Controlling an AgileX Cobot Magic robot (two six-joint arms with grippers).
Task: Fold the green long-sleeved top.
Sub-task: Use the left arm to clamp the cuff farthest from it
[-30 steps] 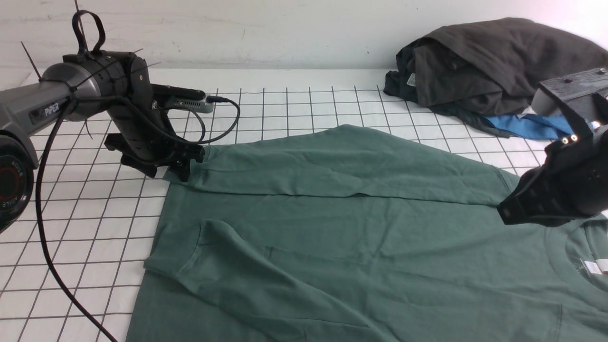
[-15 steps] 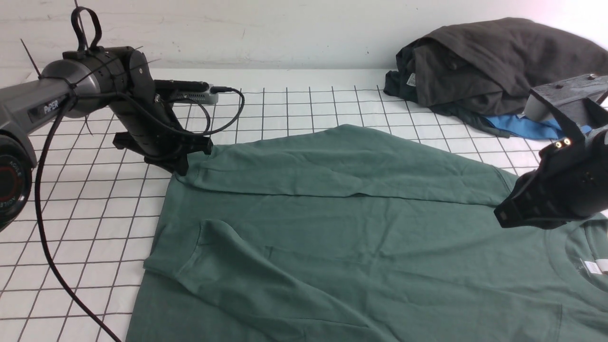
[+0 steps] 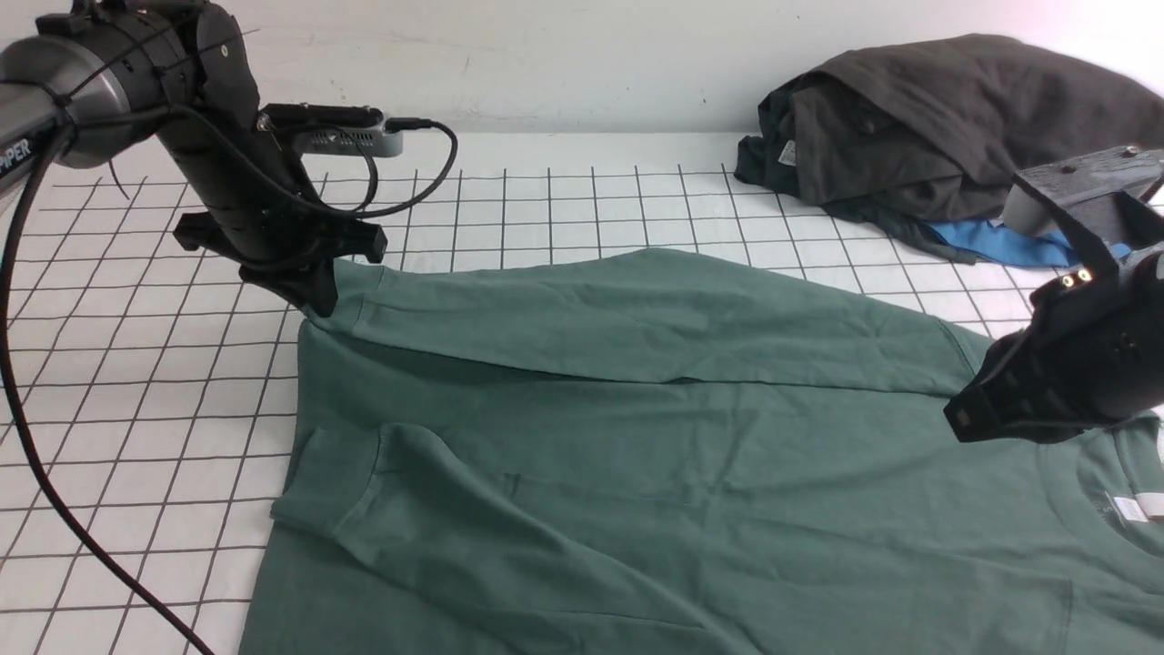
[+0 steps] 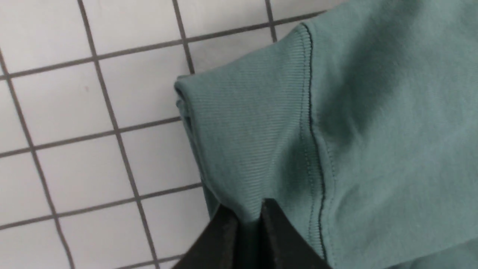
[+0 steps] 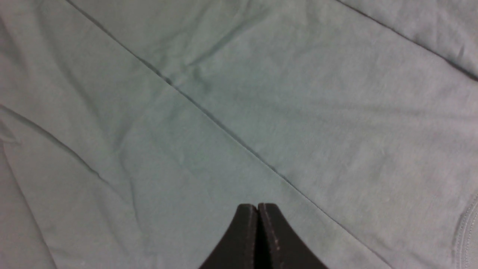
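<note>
A white tabletop (image 3: 136, 400) ruled with a dark grid meets a plain pale wall (image 3: 564, 55), seemingly painted, under soft even light.

top (image 3: 637, 437): on table (image 3: 136, 382), centre | garment pile (image 3: 909, 118): behind it, right

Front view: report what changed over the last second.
The left gripper closed on the sleeve cuff of the green long-sleeved top and raised it, drawing the sleeve up and slightly leftward. The right gripper stayed shut above the top's body; the dark grey garment did not move.
</note>
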